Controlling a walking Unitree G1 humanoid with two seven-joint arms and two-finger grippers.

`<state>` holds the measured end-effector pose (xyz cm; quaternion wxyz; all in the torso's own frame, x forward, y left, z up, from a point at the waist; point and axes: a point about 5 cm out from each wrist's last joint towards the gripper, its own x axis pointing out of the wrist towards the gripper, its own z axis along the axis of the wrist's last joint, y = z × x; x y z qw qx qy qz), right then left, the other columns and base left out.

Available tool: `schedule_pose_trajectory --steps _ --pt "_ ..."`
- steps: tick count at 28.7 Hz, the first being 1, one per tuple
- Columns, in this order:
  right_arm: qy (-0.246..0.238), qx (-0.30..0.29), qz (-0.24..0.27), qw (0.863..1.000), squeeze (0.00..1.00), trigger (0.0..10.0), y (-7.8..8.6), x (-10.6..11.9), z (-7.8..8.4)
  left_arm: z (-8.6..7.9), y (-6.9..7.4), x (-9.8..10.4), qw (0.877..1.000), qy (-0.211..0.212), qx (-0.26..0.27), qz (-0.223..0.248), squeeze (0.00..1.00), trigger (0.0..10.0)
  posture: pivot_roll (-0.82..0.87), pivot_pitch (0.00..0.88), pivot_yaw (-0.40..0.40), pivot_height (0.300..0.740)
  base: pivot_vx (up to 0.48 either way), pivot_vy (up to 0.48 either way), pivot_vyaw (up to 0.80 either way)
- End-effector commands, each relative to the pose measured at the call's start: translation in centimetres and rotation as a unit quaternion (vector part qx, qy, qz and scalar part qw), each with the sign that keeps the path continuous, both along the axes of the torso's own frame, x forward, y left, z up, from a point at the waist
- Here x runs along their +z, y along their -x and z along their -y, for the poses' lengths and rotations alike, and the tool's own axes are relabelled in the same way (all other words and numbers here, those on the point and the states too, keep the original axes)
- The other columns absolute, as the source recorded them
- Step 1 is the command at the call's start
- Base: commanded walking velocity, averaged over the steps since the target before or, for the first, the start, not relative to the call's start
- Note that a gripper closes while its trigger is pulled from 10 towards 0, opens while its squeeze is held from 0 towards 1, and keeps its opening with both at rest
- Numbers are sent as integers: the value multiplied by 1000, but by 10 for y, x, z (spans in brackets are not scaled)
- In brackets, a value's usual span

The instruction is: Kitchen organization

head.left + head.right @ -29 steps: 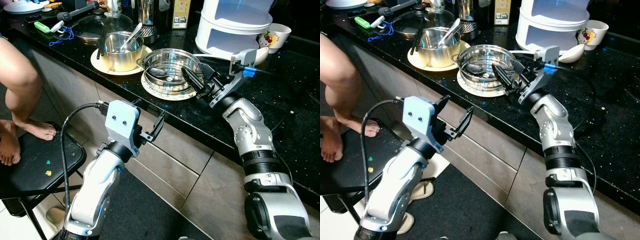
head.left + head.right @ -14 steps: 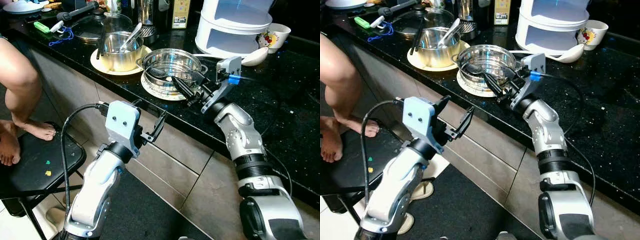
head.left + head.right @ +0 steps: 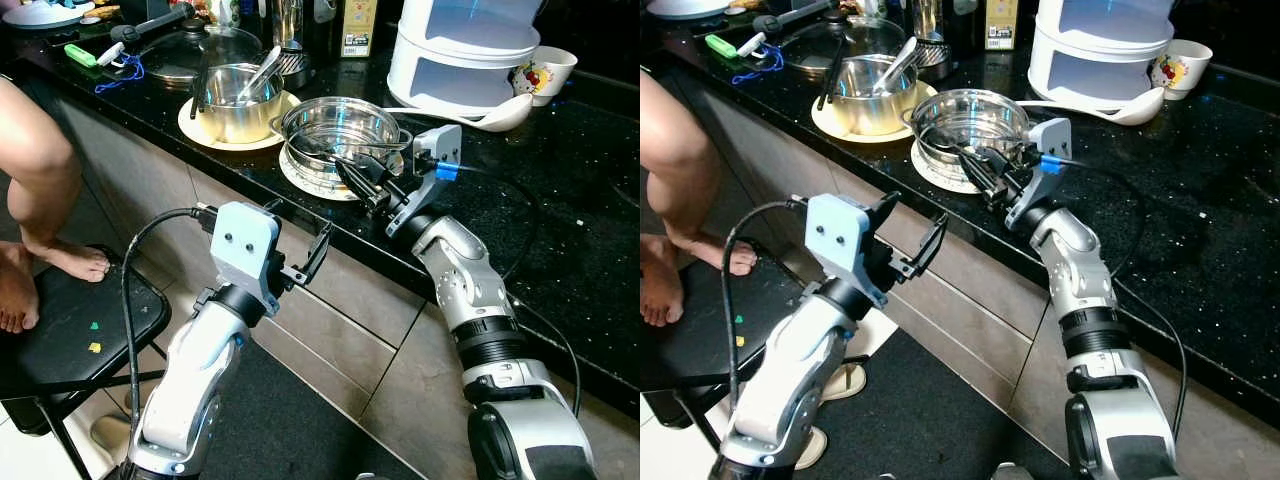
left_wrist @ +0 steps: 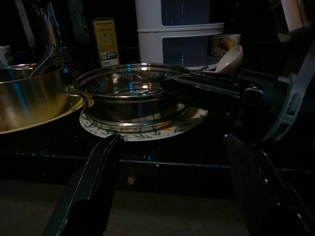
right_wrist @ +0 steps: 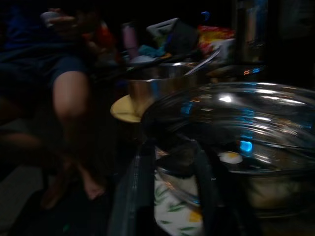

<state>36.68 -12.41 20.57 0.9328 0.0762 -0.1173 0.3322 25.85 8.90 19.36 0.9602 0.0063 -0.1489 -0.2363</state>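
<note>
Steel pan [image 3: 338, 125] on a leaf-print plate [image 3: 312, 182] — right gripper [image 3: 358, 178] seemingly holding a spoon over its near rim, left gripper [image 3: 305, 262] spread in front of the counter [image 3: 560, 190] — bottle label [image 3: 355, 28] unreadable.

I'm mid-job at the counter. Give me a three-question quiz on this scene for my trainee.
1. True or false: the left claw is open.
2. What does the steel pan sit on? A) a yellow plate B) a patterned plate C) the bare counter
3. Which claw is at the pan's rim?

Key: 1 true; 2 B; 3 the right claw.
</note>
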Motion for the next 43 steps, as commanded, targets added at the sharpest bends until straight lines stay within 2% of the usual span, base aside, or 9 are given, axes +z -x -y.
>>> schedule_pose_trajectory --steps 1,17,21,23,28,32,36,40,43 --pt "0 2 -6 1000 0 0 2 -5 -1 0 2 0 1000 3 -1 -3 0 10000 52 98 -29 740 0 0 0" --pt "0 -16 -5 1000 0 0 -1 -3 3 0 1 0 1000 3 0 -2 0 10000 50 97 -30 740 0 0 0" --pt "-30 -35 -6 999 0 0 -4 2 7 0 1 0 1000 3 0 -2 0 10000 50 96 -31 740 0 0 0" --pt "-70 -50 -1 996 0 0 -7 13 11 0 1 0 1000 4 1 -1 0 10000 50 95 -32 740 0 0 0" --pt "-90 -54 8 994 0 0 -8 23 16 0 1 1 1000 4 1 0 0 10000 49 93 -31 740 0 0 0" --pt "-103 -47 23 993 0 0 -8 35 24 0 0 2 1000 4 2 2 0 10000 51 90 -33 740 0 0 0" --pt "-112 -66 38 991 0 0 -9 46 42 -2 -2 5 1000 5 4 7 0 10000 49 84 -32 740 0 0 0" --pt "-135 -106 59 983 0 0 -9 66 72 -3 -4 10 1000 6 5 17 0 10000 51 76 -32 740 0 0 0" --pt "-139 -109 62 982 0 0 -9 68 75 -3 -4 11 1000 6 5 18 0 10000 53 72 -33 740 0 0 0"
